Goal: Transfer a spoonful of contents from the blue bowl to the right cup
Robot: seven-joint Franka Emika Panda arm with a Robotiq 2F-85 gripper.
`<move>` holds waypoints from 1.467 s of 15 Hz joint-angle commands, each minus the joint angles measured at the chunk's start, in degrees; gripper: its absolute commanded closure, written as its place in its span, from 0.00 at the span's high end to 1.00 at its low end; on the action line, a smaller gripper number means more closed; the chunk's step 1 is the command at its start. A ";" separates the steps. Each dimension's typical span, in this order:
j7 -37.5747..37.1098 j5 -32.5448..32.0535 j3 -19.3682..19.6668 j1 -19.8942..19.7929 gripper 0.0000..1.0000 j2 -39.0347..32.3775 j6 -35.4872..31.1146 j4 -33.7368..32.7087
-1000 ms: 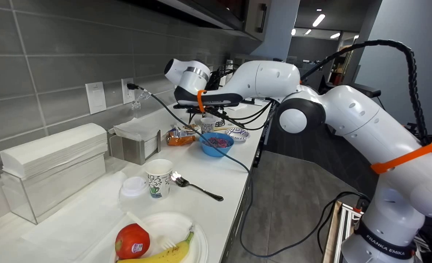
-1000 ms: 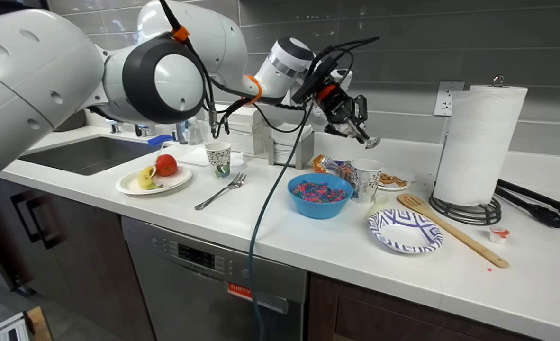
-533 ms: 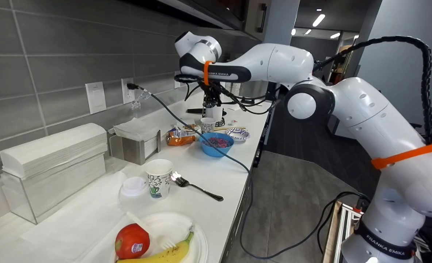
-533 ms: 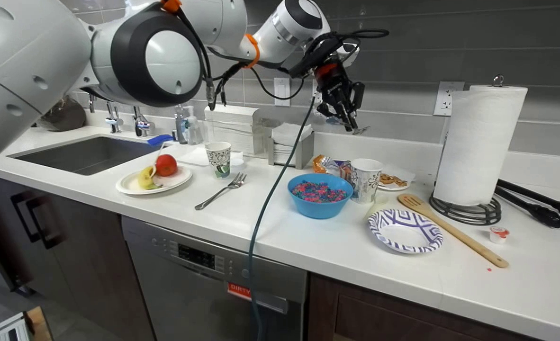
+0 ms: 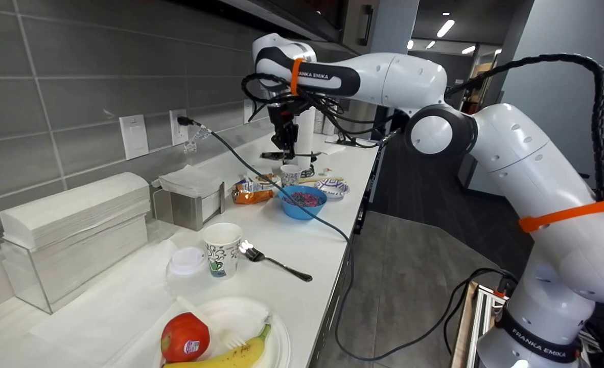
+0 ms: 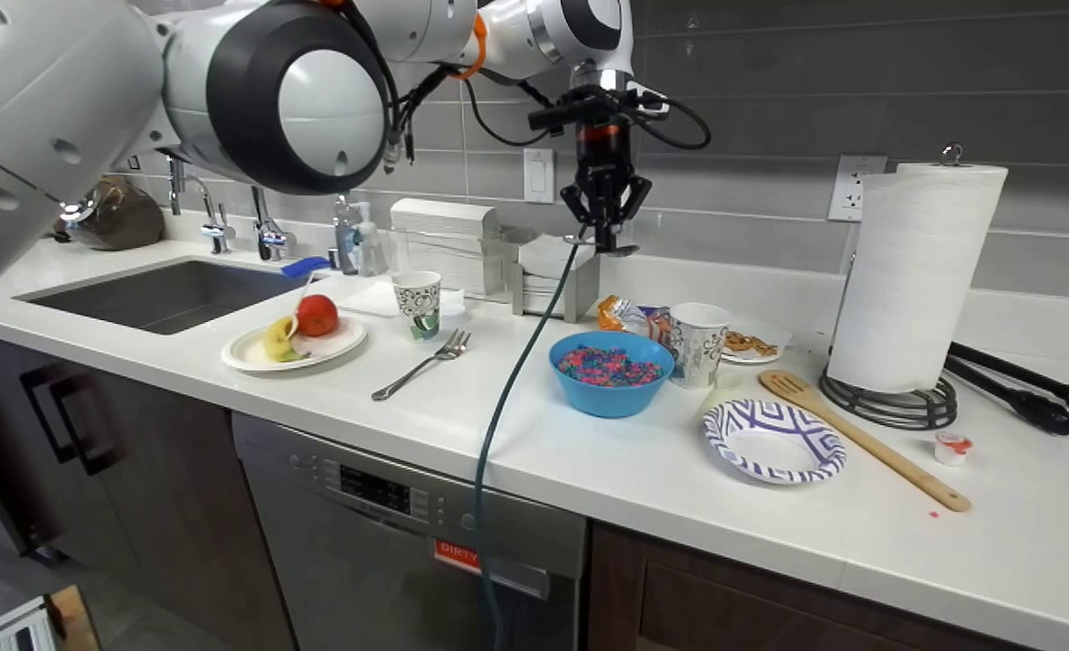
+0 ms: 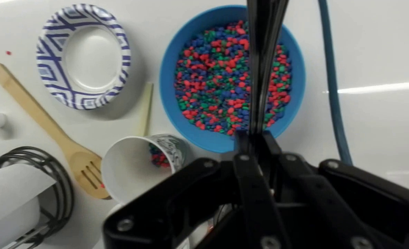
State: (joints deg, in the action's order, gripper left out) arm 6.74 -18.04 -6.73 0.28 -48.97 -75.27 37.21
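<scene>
The blue bowl (image 6: 611, 398) stands on the counter, full of red, blue and green bits; it also shows in the wrist view (image 7: 208, 140) and an exterior view (image 5: 302, 210). The right cup (image 6: 700, 348), white and patterned, stands close beside it; the wrist view shows coloured bits inside that cup (image 7: 132, 169). My gripper (image 6: 605, 244) points down, high above the counter. It is shut on a metal spoon (image 6: 626, 251) held roughly level. In the wrist view the spoon's dark handle (image 7: 264, 69) crosses in front of the bowl; the spoon's scoop is hidden there. I cannot tell whether it carries bits.
The left cup (image 6: 417, 303), a fork (image 6: 421, 364) and a fruit plate (image 6: 250, 353) are on the left. A patterned paper bowl (image 6: 774, 466), wooden spoon (image 6: 869, 443) and paper towel roll (image 6: 914, 280) are on the right. A cable (image 6: 521, 371) hangs before the counter.
My gripper has swung from a slant toward the paper towels to pointing straight down, and shifted left toward the napkin holder. The arm has risen. The spoon stays held.
</scene>
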 commanded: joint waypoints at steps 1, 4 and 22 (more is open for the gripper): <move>-1.67 8.18 -3.67 -4.49 0.03 2.08 0.88 4.88; -3.18 14.29 -5.24 -7.83 0.03 2.61 1.62 7.77; -13.56 35.53 -5.91 -21.63 0.03 9.60 10.45 27.55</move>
State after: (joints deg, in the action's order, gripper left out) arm -5.47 14.16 -12.57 -19.29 -41.62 -64.68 58.90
